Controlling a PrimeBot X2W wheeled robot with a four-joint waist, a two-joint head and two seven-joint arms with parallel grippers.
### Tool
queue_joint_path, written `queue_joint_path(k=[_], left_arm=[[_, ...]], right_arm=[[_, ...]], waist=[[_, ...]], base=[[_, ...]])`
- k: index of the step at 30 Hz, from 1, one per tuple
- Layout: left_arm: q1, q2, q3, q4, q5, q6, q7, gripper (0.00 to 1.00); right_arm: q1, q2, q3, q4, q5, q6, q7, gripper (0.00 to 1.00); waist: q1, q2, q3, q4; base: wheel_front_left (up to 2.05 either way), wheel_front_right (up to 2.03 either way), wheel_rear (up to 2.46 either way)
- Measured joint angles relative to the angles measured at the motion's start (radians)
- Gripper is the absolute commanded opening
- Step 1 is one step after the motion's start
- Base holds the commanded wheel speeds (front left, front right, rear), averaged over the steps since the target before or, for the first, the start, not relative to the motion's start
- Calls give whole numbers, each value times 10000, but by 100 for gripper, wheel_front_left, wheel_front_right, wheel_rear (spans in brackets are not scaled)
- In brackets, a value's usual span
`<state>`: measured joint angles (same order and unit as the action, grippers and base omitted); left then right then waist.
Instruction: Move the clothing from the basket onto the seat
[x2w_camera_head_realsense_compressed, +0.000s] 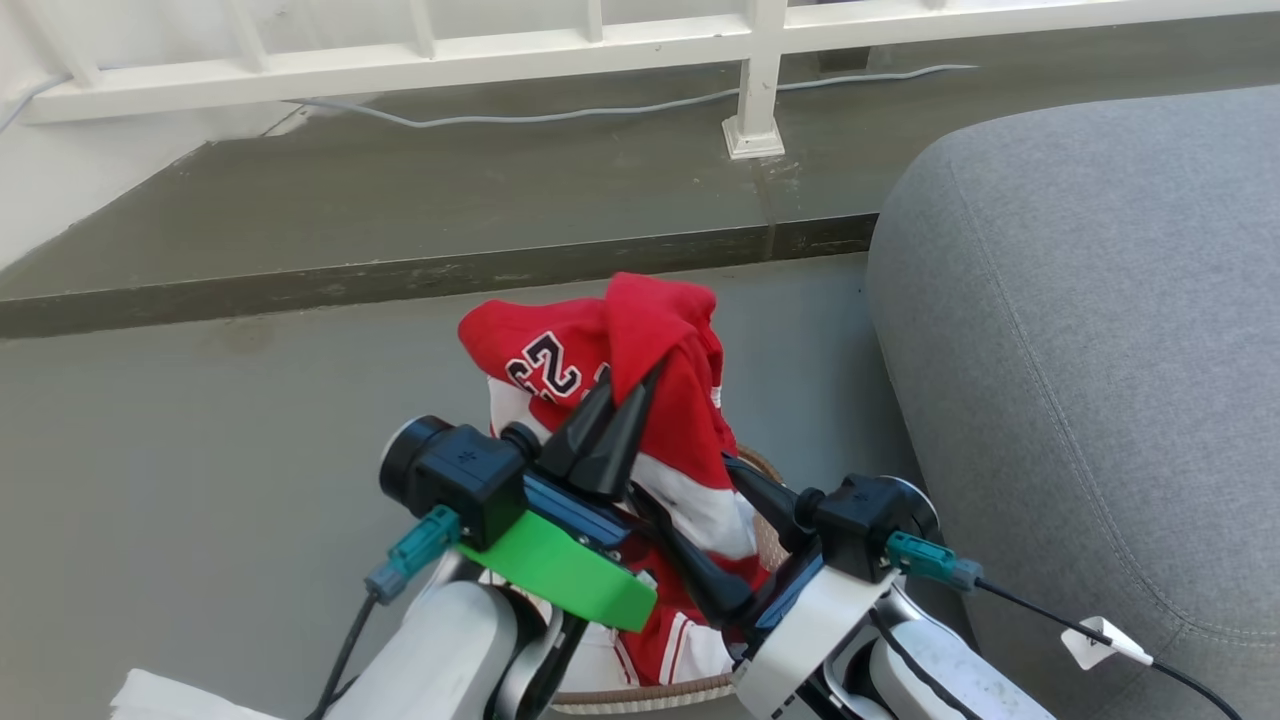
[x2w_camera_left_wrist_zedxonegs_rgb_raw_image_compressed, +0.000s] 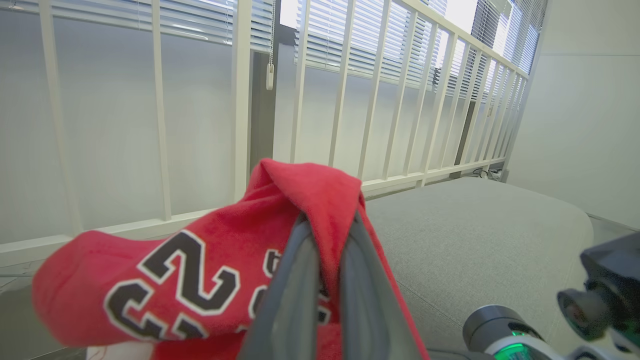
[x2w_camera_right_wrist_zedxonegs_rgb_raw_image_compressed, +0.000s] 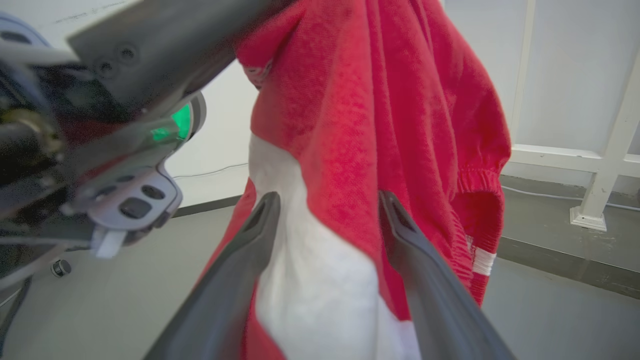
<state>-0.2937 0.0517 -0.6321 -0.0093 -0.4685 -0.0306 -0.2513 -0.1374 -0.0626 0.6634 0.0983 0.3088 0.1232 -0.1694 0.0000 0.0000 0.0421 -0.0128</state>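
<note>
A red jersey with white panels and a black number, the clothing (x2w_camera_head_realsense_compressed: 650, 400), hangs lifted above the basket (x2w_camera_head_realsense_compressed: 650, 693), whose brown woven rim shows at the bottom. My left gripper (x2w_camera_head_realsense_compressed: 652, 378) is shut on a top fold of it; in the left wrist view the left gripper (x2w_camera_left_wrist_zedxonegs_rgb_raw_image_compressed: 327, 222) pinches the clothing (x2w_camera_left_wrist_zedxonegs_rgb_raw_image_compressed: 200, 270). My right gripper (x2w_camera_head_realsense_compressed: 685, 480) is open, its fingers straddling the hanging cloth lower down. Seen from the right wrist, the right gripper (x2w_camera_right_wrist_zedxonegs_rgb_raw_image_compressed: 330, 200) stands wide with the clothing (x2w_camera_right_wrist_zedxonegs_rgb_raw_image_compressed: 350, 150) between its fingers. The grey seat (x2w_camera_head_realsense_compressed: 1100, 350) lies to the right.
A white railing (x2w_camera_head_realsense_compressed: 755, 70) stands on a raised ledge (x2w_camera_head_realsense_compressed: 450, 270) behind the basket, with a grey cable (x2w_camera_head_realsense_compressed: 560, 115) along it. A white paper (x2w_camera_head_realsense_compressed: 170, 698) lies on the floor at lower left. A black cable with a white tag (x2w_camera_head_realsense_compressed: 1100, 640) crosses the seat's near corner.
</note>
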Motion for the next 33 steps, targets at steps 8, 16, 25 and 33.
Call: queue_joint_path(k=[8,16,25,33], left_arm=[[0,0,-238,-77,56,-196,13,0],[0,2,-368,-123,56,-224,13,100],[0,27,-456,-307,63,-245,12,100],[1,437,-673,-268,163,-359,286,100]], right_arm=[[-365,-2,98,493,205,0,29,0],[-455,0,119,738,556,0,-25,0],[-977,0,-364,890,640,-2,-316,0],[-1250,-104,-1106,1177,708,-224,-426,0]], waist=[[0,0,13,105],[0,0,10,166],[0,0,74,113],[0,0,147,35]], base=[[0,0,0],[0,0,0],[0,0,0],[0,0,0]])
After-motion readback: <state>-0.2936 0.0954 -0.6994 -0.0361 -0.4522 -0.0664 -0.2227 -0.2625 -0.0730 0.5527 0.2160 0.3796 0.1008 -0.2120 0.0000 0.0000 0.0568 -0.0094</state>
